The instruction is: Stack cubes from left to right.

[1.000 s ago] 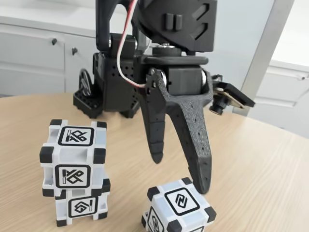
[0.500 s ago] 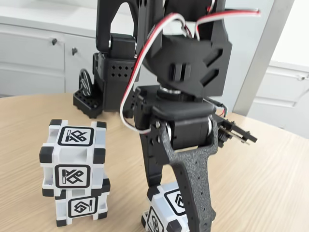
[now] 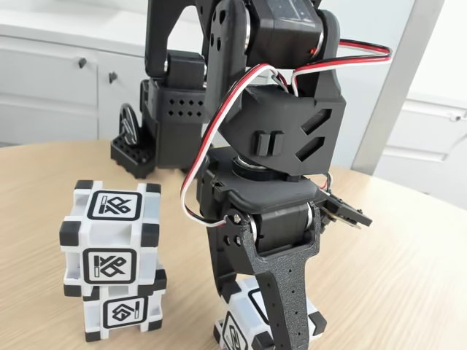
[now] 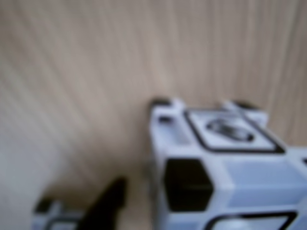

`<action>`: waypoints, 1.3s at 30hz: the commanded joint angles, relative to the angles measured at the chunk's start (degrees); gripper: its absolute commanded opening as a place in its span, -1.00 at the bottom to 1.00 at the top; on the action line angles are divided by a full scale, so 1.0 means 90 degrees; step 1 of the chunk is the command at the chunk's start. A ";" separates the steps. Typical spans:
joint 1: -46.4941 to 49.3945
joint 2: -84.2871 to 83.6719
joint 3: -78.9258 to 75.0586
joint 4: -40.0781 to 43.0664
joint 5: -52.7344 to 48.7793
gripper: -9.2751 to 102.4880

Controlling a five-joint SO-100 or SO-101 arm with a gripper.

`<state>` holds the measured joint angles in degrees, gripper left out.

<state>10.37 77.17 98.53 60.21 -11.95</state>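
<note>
In the fixed view we see the hand [image 3: 255, 332] lowered over the single cube [image 3: 237, 329] on the worktop [image 3: 394, 270], its fingers on either side; they do not grip yet. To the left stand two stacked cubes [image 3: 113, 259]. The blurred wrist view shows one cube [image 4: 216, 163] close up.

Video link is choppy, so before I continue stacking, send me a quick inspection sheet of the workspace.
Surface: wooden table, round-edged, bare wood.
Job's things: two cubes stacked at left, top cube on bottom cube; third cube on the table.
Clutter: nothing seen.
Hand: hand lowered around the third cube, fingers straddling it; not yet closed.
Cables: red, white and black wires looping along the arm.
Surroundings: white cabinets behind.
</note>
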 commanded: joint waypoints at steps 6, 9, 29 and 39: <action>-0.0068 0.0039 -0.0283 0.0020 -0.0039 -0.27; -0.0068 0.0039 -0.0283 0.0020 0.0020 -0.33; 0.0059 0.0459 -0.0283 0.0029 0.0488 -0.56; 0.0078 0.1982 -0.0264 0.0068 0.0723 -0.57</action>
<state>10.37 89.65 98.17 60.38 -6.24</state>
